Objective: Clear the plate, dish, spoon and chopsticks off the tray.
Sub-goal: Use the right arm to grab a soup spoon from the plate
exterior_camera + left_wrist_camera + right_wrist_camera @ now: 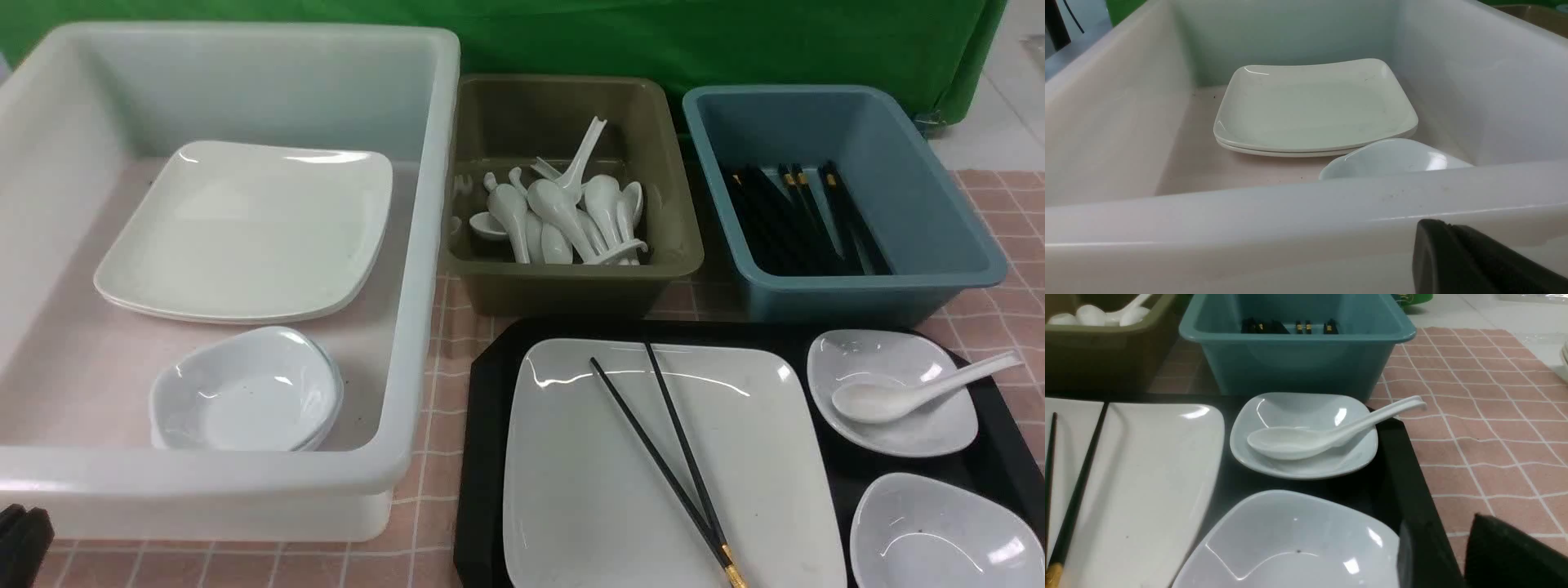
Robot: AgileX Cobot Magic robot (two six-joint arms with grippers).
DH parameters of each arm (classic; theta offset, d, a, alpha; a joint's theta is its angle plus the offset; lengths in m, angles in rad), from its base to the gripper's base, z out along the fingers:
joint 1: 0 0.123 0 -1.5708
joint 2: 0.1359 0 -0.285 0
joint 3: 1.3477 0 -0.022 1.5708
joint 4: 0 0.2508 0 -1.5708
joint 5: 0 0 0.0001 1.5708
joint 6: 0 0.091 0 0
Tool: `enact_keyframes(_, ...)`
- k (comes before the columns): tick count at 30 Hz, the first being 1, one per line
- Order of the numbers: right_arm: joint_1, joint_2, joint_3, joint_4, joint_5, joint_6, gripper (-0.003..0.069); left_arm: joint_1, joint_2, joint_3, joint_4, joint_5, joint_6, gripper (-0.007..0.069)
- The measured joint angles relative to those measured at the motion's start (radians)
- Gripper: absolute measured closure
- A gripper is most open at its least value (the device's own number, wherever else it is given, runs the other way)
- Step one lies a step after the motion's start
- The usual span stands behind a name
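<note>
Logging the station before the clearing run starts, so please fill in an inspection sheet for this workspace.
Surface: pink checked cloth, no spills seen.
Job's things: tray holds the plate with the chopsticks lying on it, a far dish with the spoon in it, and an empty near dish.
Clutter: white bin with stacked plates and stacked dishes; olive bin of spare spoons; blue bin of spare chopsticks.
Grippers: left gripper shut, empty, outside the white bin's near wall; right gripper part open.
Cables: what looks like a thin dark cable beyond the white bin.
Surroundings: green backdrop, pale floor at the right.
</note>
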Motion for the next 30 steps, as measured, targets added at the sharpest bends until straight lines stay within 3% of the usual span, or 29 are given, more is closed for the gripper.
enact_keyframes(8,0.0,0.0,0.0,0.0,0.0,0.0,0.0418,0.0,0.0,0.0,0.007,0.0,0.002,0.0603)
enact_keyframes(13,0.0,0.0,0.0,0.0,0.0,0.0,0.0418,0.0,0.0,0.0,0.195,0.002,0.102,0.0603)
enact_keyframes(19,0.0,0.0,0.0,0.0,0.0,0.0,0.0418,0.0,0.0,0.0,0.252,-0.008,0.116,0.0603)
enact_keyframes(25,0.0,0.0,0.0,0.0,0.0,0.001,0.0418,0.0,0.0,0.0,0.424,-0.168,0.111,0.0603)
enact_keyframes(30,0.0,0.0,0.0,0.0,-0.005,0.001,0.0418,0.0,0.0,0.0,0.238,-0.472,-0.05,0.0603)
